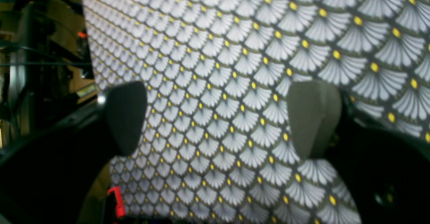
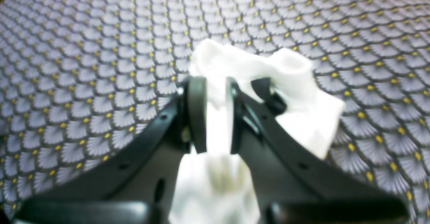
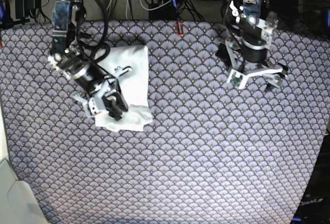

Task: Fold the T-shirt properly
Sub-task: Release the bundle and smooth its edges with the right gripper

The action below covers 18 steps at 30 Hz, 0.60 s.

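**Shirt under right arm; left arm parked far off**

The T-shirt point(image 3: 131, 87) is a compact white bundle on the base view's left side of the patterned tablecloth point(image 3: 206, 152), with a dark patch visible. Long axis runs roughly away-to-near in the base view; far part lies flat, near end is bunched and rumpled just ahead of the claw.

Right gripper point(image 2: 213, 113) hovers above the bundle's near-left corner. Jaws narrow, with white cloth visible beyond the gap between them, not pinching the shirt. More fabric humps up beyond the fingertips and to their right in the right wrist view.

Left gripper point(image 1: 218, 120) is well apart, over bare tablecloth on the base view's right. Jaws wide, nothing between them, no shirt in its wrist view.

Judgement: the next fold belongs to the right arm. The rest of the bundle lies away from the near-left corner along the long axis, so carry it that way. Risk: the bunched end drags instead of laying flat.
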Each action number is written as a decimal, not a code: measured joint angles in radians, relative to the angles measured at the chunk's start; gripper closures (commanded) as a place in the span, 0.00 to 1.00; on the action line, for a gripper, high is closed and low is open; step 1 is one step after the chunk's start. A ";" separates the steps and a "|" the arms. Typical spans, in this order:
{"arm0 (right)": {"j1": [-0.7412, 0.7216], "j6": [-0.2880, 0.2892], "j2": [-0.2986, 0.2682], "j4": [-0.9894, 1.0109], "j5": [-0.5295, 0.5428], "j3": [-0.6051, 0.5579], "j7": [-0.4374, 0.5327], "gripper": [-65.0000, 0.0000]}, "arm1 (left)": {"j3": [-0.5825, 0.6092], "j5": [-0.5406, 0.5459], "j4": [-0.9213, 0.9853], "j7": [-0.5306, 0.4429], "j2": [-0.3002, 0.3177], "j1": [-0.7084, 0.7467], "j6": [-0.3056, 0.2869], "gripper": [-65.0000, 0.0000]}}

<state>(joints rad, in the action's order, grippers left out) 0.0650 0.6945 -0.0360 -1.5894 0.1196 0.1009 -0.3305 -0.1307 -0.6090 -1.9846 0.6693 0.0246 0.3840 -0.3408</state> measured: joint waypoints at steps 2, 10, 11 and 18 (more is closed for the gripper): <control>-0.037 0.000 0.001 0.045 0.004 -0.013 0.007 0.86 | -0.021 0.000 0.000 0.002 -0.004 0.024 -0.001 0.00; -0.225 0.003 -0.057 0.370 0.008 -0.065 0.025 0.86 | -0.152 0.003 -0.008 -0.010 -0.035 0.077 0.004 0.00; -0.247 -0.001 -0.065 0.415 0.009 -0.065 0.051 0.86 | -0.161 0.003 -0.009 -0.010 -0.035 0.090 0.003 0.00; -0.327 -0.003 -0.080 0.544 0.008 -0.064 0.161 0.86 | -0.203 0.006 -0.010 -0.014 -0.036 0.107 0.000 0.00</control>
<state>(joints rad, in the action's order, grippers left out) -0.2615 0.6914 -0.1162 -1.0451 0.1272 0.0372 -0.1696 -0.3336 -0.6029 -1.9945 0.6552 -0.0113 0.4911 -0.3408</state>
